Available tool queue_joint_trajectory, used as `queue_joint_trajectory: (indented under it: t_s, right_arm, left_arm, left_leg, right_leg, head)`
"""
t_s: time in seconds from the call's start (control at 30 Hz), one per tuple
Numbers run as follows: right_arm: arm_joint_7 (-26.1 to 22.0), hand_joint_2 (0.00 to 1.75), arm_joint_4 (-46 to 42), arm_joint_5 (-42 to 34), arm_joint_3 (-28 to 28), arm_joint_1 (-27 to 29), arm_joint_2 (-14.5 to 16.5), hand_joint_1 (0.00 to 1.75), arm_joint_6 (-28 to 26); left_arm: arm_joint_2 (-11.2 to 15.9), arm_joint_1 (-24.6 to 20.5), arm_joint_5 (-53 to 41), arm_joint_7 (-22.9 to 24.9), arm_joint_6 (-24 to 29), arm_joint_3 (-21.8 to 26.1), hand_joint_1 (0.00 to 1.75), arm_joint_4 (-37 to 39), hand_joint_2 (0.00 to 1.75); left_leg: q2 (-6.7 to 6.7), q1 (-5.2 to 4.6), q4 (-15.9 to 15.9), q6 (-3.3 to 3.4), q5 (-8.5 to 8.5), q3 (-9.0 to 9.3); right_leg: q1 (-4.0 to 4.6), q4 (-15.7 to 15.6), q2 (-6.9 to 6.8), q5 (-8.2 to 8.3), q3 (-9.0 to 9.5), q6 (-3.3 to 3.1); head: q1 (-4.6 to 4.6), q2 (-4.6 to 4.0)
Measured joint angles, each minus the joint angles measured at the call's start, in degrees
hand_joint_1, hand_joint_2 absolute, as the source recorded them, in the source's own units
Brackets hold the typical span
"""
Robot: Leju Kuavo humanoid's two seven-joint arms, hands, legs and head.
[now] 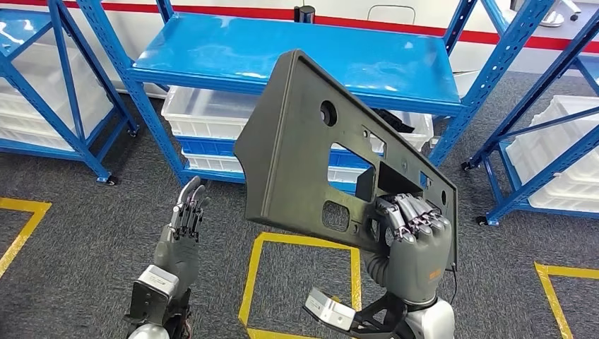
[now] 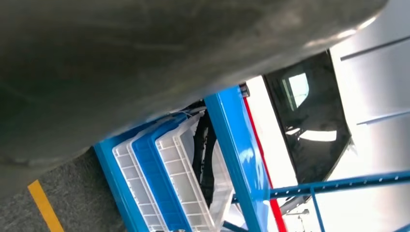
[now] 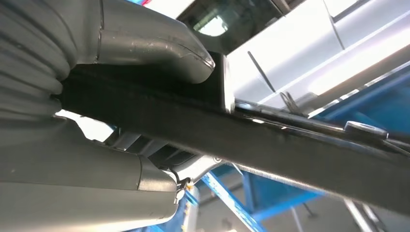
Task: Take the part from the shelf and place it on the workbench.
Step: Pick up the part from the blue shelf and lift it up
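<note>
The part (image 1: 304,148) is a large dark grey plastic panel with several cutouts, held tilted in the air in front of the blue shelf (image 1: 297,56). My right hand (image 1: 413,236) grips its lower right edge, fingers curled over the panel's face. In the right wrist view the panel's dark edge (image 3: 270,140) runs between the thumb (image 3: 159,48) and the fingers. My left hand (image 1: 185,226) is raised to the left of the panel, fingers straight and close together, holding nothing and apart from the part. My left hand looms close in the left wrist view.
White and blue crates (image 1: 205,116) sit on the shelf's lower level. More blue racks stand at the left (image 1: 56,92) and right (image 1: 544,127), the right one holding white bins (image 1: 565,148). Yellow tape squares (image 1: 300,282) mark the grey carpet floor.
</note>
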Motion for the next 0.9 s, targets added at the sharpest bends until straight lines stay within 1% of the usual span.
queue_joint_trajectory:
  t_s: [0.07, 0.1, 0.13, 0.17, 0.2, 0.23, 0.27, 0.3, 0.33, 0.37, 0.4, 0.43, 0.47, 0.5, 0.53, 0.57, 0.6, 0.63, 0.67, 0.7, 0.73, 0.77, 0.8, 0.83, 0.87, 0.9]
  right_arm:
    - [-0.4, 1.75, -0.2, -0.5, -0.1, 0.1, 0.0, 1.75, 0.0]
    - [-0.5, 1.75, -0.3, -0.7, -0.2, 0.2, 0.0, 1.75, 0.0]
    - [-0.6, 1.75, -0.3, -1.0, -0.3, 0.2, 0.0, 1.75, 0.0]
    - [-0.8, 1.75, -0.4, -1.1, -0.5, 0.3, 0.0, 1.75, 0.0]
    - [-0.9, 1.75, -0.4, -1.3, -0.6, 0.4, 0.0, 1.75, 0.0]
    - [-1.1, 1.75, -0.4, -1.5, -0.8, 0.6, -0.1, 1.75, 0.0]
    - [-1.3, 1.75, -0.4, -1.8, -1.0, 0.9, -0.1, 1.75, 0.0]
    - [-1.6, 1.75, -0.4, -2.0, -1.2, 1.1, -0.1, 1.75, 0.0]
    - [-1.8, 1.75, -0.5, -2.2, -1.4, 1.3, -0.1, 1.75, 0.0]
    - [-2.0, 1.75, -0.6, -2.3, -1.7, 1.4, -0.1, 1.75, 0.0]
    - [-2.1, 1.75, -0.7, -2.4, -1.8, 1.5, -0.1, 1.75, 0.0]
    - [-2.2, 1.75, -0.9, -2.5, -1.9, 1.5, 0.0, 1.75, 0.0]
    - [-2.3, 1.75, -1.0, -2.6, -2.0, 1.5, 0.0, 1.75, 0.0]
    - [-2.3, 1.75, -1.1, -2.6, -2.0, 1.6, 0.0, 1.75, 0.0]
    - [-2.4, 1.75, -1.2, -2.7, -2.1, 1.7, 0.0, 1.75, 0.0]
    - [-2.5, 1.75, -1.3, -2.8, -2.2, 1.9, 0.0, 1.75, 0.0]
    - [-2.6, 1.75, -1.4, -2.9, -2.3, 2.1, 0.1, 1.75, 0.0]
    - [-2.6, 1.75, -1.5, -3.0, -2.5, 2.2, 0.2, 1.75, 0.0]
    - [-2.7, 1.75, -1.6, -3.0, -2.6, 2.3, 0.3, 1.75, 0.0]
    - [-2.8, 1.75, -1.6, -3.0, -2.7, 2.4, 0.3, 1.75, 0.0]
    - [-2.8, 1.75, -1.6, -3.0, -2.8, 2.6, 0.3, 1.75, 0.0]
    - [-2.9, 1.75, -1.6, -2.9, -2.9, 2.8, 0.3, 1.75, 0.0]
    - [-3.1, 1.75, -1.6, -2.9, -3.0, 3.1, 0.3, 1.75, 0.0]
    - [-3.2, 1.75, -1.6, -3.0, -3.0, 3.3, 0.4, 1.75, 0.0]
    - [-3.2, 1.75, -1.7, -3.0, -3.0, 3.4, 0.4, 1.75, 0.0]
    - [-3.3, 1.75, -1.7, -3.0, -3.1, 3.6, 0.5, 1.75, 0.0]
  left_arm:
    - [0.0, 0.0, 0.0, 0.0, 0.1, 0.1, 0.0, 0.0, 0.0]
    - [0.0, -0.1, 0.0, 0.0, 0.1, 0.1, 0.0, 0.0, 0.0]
    - [0.0, -0.1, 0.0, 0.0, 0.2, 0.1, 0.0, 0.0, 0.0]
    - [-0.1, -0.1, 0.0, 0.0, 0.2, 0.1, 0.0, 0.0, 0.0]
    - [-0.1, 0.0, 0.0, 0.0, 0.3, 0.1, 0.0, 0.0, 0.0]
    - [-0.1, 0.0, 0.0, 0.0, 0.3, 0.1, 0.0, 0.0, 0.0]
    - [-0.1, 0.0, 0.0, 0.0, 0.3, 0.2, 0.0, 0.0, 0.0]
    - [-0.1, 0.0, 0.0, 0.0, 0.3, 0.2, 0.0, 0.0, 0.0]
    - [-0.1, 0.0, 0.0, 0.0, 0.3, 0.2, 0.0, 0.0, 0.0]
    - [-0.1, 0.0, 0.0, 0.0, 0.4, 0.2, 0.0, 0.0, 0.0]
    - [-0.1, 0.0, 0.0, 0.0, 0.4, 0.3, 0.0, 0.0, 0.0]
    - [-0.1, 0.0, 0.0, 0.0, 0.4, 0.3, 0.0, 0.0, 0.0]
    - [-0.1, 0.0, 0.0, -0.1, 0.4, 0.3, 0.0, 0.0, 0.0]
    - [-0.1, 0.1, 0.0, -0.1, 0.4, 0.3, 0.0, 0.0, 0.0]
    - [-0.1, 0.0, 0.0, -0.1, 0.4, 0.3, 0.0, 0.0, 0.0]
    - [-0.1, 0.0, 0.0, -0.1, 0.4, 0.3, 0.0, 0.0, 0.0]
    - [-0.1, 0.0, 0.0, -0.1, 0.4, 0.3, 0.0, 0.0, 0.0]
    - [-0.1, 0.0, 0.0, -0.1, 0.4, 0.3, 0.0, 0.0, 0.0]
    - [-0.1, 0.0, 0.0, -0.1, 0.4, 0.4, 0.0, 0.0, 0.0]
    - [0.0, 0.1, -0.1, -0.2, 0.4, 0.4, 0.0, 0.0, 0.0]
    - [0.0, 0.1, -0.1, -0.2, 0.4, 0.5, 0.0, 0.0, 0.0]
    - [0.1, 0.2, -0.1, -0.2, 0.4, 0.5, 0.0, 0.1, 0.0]
    - [0.1, 0.2, -0.1, -0.2, 0.4, 0.6, 0.0, 0.1, 0.0]
    - [0.1, 0.2, -0.1, -0.2, 0.4, 0.6, 0.0, 0.1, 0.0]
    - [0.1, 0.2, -0.1, -0.2, 0.4, 0.6, 0.0, 0.1, 0.0]
    - [0.1, 0.2, -0.1, -0.2, 0.3, 0.7, 0.0, 0.1, 0.0]
  left_leg:
    - [0.51, -0.07, -0.3, 1.1, 0.22, -0.49]
    - [0.85, -0.05, -0.4, 1.61, 0.51, -0.72]
    - [1.23, -0.02, -0.6, 2.06, 0.78, -0.98]
    - [1.63, -0.08, -0.6, 2.38, 0.97, -1.28]
    - [2.03, -0.17, -0.6, 2.65, 1.14, -1.63]
    - [2.47, -0.27, -0.6, 2.81, 1.28, -1.95]
    - [2.91, -0.36, -0.6, 2.91, 1.4, -2.19]
    - [3.35, -0.42, -0.6, 2.94, 1.51, -2.33]
    - [3.8, -0.45, -0.6, 2.9, 1.59, -2.38]
    - [4.25, -0.48, -0.6, 2.81, 1.66, -2.36]
    - [4.71, -0.62, -0.5, 2.64, 1.7, -2.3]
    - [5.15, -0.72, -0.5, 2.42, 1.75, -2.24]
    - [5.6, -0.8, -0.6, 2.13, 1.8, -2.18]
    - [6.07, -0.84, -0.7, 1.79, 1.89, -2.09]
    - [6.57, -0.78, -0.9, 1.43, 2.0, -1.96]
    - [6.53, -0.67, -0.8, 1.04, 1.92, -1.93]
    - [5.84, -0.58, -0.4, 0.72, 1.41, -2.07]
    - [4.67, -0.5, 1.4, 0.48, 0.13, -2.7]
    - [3.19, -0.41, 4.3, 0.29, -1.73, -3.87]
    - [2.08, -0.39, 8.0, 0.18, -3.77, -5.4]
    - [1.5, -0.38, 11.8, 0.08, -5.43, -6.98]
    - [1.29, -0.37, 14.1, -0.03, -6.03, -8.03]
    - [1.21, -0.32, 14.4, -0.09, -5.49, -8.17]
    - [1.09, -0.23, 12.5, -0.1, -3.93, -7.25]
    - [0.53, -0.06, 9.0, -0.1, -1.83, -5.55]
    - [-0.81, 0.17, 5.2, -0.08, -0.29, -3.74]
  right_leg:
    - [-0.02, 0.4, 0.34, 0.07, -0.49, 0.66]
    - [-0.06, 1.5, 0.41, -0.48, -1.31, 0.75]
    - [-0.06, 3.7, 0.41, -1.61, -2.59, 0.63]
    - [-0.09, 7.1, 0.35, -3.18, -4.33, 0.39]
    - [-0.09, 11.1, 0.32, -4.83, -6.28, 0.2]
    - [-0.09, 14.6, 0.31, -6.05, -7.95, 0.18]
    - [-0.08, 16.5, 0.28, -6.54, -8.74, 0.35]
    - [-0.07, 16.1, 0.2, -6.18, -8.33, 0.68]
    - [-0.05, 13.2, -0.08, -5.04, -6.61, 1.08]
    - [0.04, 8.8, -1.0, -3.61, -4.02, 1.39]
    - [0.2, 4.7, -2.2, -2.38, -1.78, 1.48]
    - [0.42, 1.7, -3.15, -1.46, -0.22, 1.34]
    - [0.64, 0.1, -3.75, -0.98, 0.41, 1.05]
    - [0.82, -0.1, -3.56, -0.78, 0.21, 0.7]
    - [0.88, -0.2, -2.91, -0.54, 0.01, 0.32]
    - [0.58, -0.4, -2.3, -0.26, 0.11, -0.06]
    - [0.28, -0.6, -1.76, 0.06, 0.25, -0.45]
    - [-0.05, -0.8, -1.2, 0.36, 0.43, -0.82]
    - [-0.32, -0.9, -0.68, 0.59, 0.59, -1.08]
    - [-0.26, -0.9, -0.13, 0.69, 0.53, -1.22]
    - [-0.21, -0.9, 0.52, 0.73, 0.49, -1.3]
    - [-0.17, -0.8, 1.17, 0.75, 0.47, -1.32]
    - [-0.15, -0.8, 1.89, 0.74, 0.47, -1.31]
    - [-0.17, -0.7, 2.65, 0.73, 0.49, -1.29]
    - [-0.21, -0.5, 3.41, 0.69, 0.49, -1.23]
    - [-0.18, -0.2, 4.16, 0.59, 0.35, -1.07]
  head:
    - [0.08, 0.0]
    - [0.18, 0.0]
    - [0.25, 0.0]
    - [0.36, 0.0]
    - [0.42, 0.0]
    - [0.43, 0.0]
    - [0.43, 0.0]
    - [0.43, 0.0]
    - [0.43, 0.0]
    - [0.44, 0.0]
    - [0.4, 0.0]
    - [0.36, 0.0]
    - [0.31, 0.0]
    - [0.25, 0.0]
    - [0.25, 0.0]
    - [0.19, 0.0]
    - [0.14, 0.0]
    - [0.04, 0.0]
    - [-0.14, 0.0]
    - [-0.24, 0.0]
    - [-0.34, 0.0]
    - [-0.38, 0.0]
    - [-0.38, 0.0]
    - [-0.39, 0.0]
    - [-0.39, 0.0]
    - [-0.38, 0.0]
